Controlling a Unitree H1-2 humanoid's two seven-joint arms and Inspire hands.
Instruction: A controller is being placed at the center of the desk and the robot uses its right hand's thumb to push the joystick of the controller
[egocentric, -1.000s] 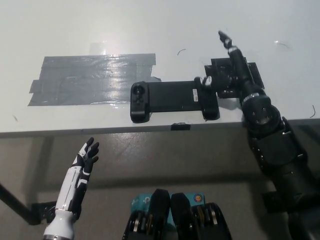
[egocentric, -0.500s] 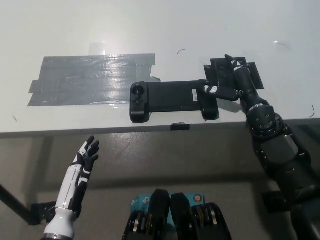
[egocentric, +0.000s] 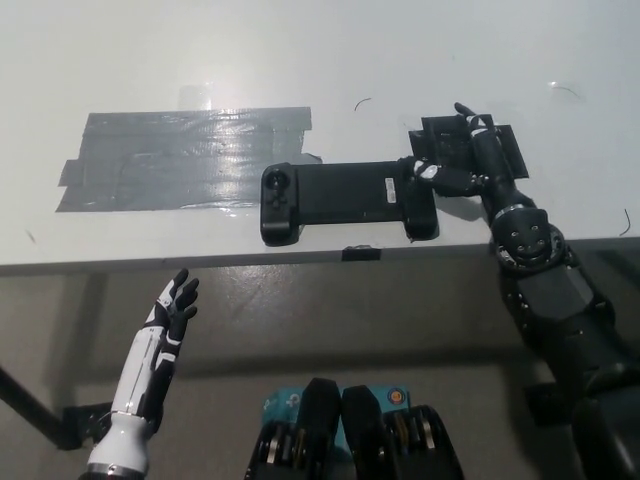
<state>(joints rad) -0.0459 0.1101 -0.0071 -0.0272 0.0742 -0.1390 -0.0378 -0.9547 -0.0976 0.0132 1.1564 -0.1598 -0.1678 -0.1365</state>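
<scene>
Head view, near to far. One white left hand (egocentric: 172, 312) sits lowest in frame at lower left, below and in front of the desk edge, raised off nothing, fingers spread apart and holding nothing; it is well apart from everything on the desk. One black right hand (egocentric: 462, 160) comes in from lower right, its forearm crossing the near desk edge and the hand lying over the right end of the work area. Its fingers are apart, not clamped on anything: the thumb reaches left onto the right end of the controller (egocentric: 347, 200), the tip resting at the top of the right grip where the joystick would sit; the joystick itself is hidden under the thumb, so contact cannot be confirmed. The other fingers extend away toward the far side, over a black patch (egocentric: 505, 152) stuck on the desk just right of the controller. One controller counted: black, long, lying flat with its long axis left to right, close to the near edge of the desk (egocentric: 320, 50), roughly mid-width. Its left grip shows one round control; the middle section is a plain dark panel. One small black tab (egocentric: 361, 253) sits on the desk edge just below the controller. Farther left, one large patch of grey tape (egocentric: 175, 160), several overlapping strips, its right end touching the controller's upper left corner.
</scene>
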